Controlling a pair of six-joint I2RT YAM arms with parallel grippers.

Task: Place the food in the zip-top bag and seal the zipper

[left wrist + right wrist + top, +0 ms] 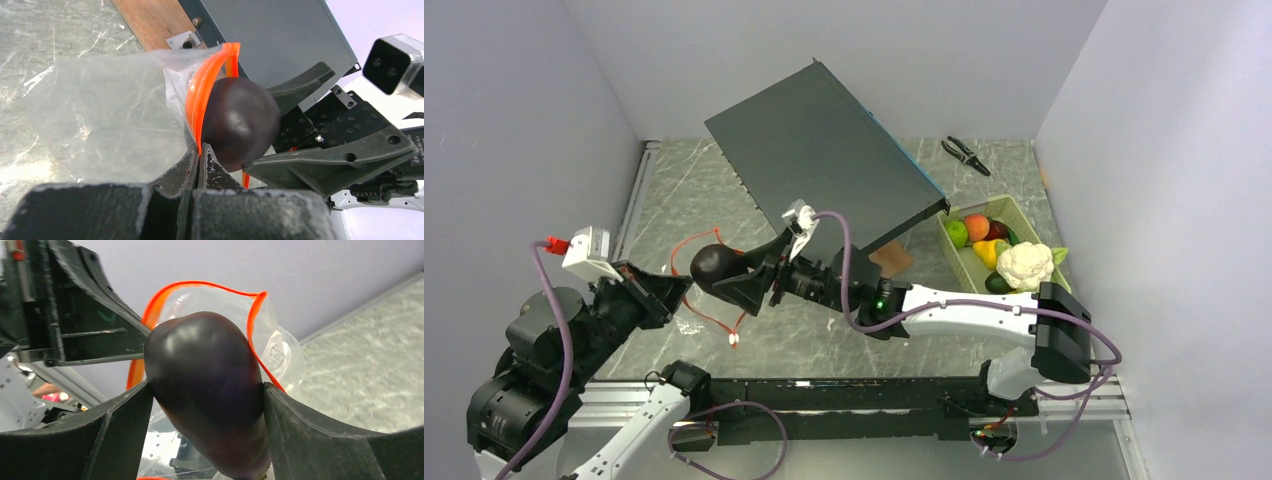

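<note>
Currently, the glossy dark purple toy eggplant (240, 122) is clamped by the right gripper (205, 395) at the clear crinkly plastic bag (100, 110) mouth, at the table's (824, 340) nine o'clock. Its orange-red zipper strip (202, 85) is pinched by the left gripper (196, 150); if snagged by the eggplant, it could be tugged free.

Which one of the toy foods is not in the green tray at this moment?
The dark purple eggplant: the right claw grips it at the zip-top bag mouth. The lime, cauliflower and the rest lie in the tray.

Print on the white label (174, 91) in the zip-top bag (100, 120) is unreadable.
</note>
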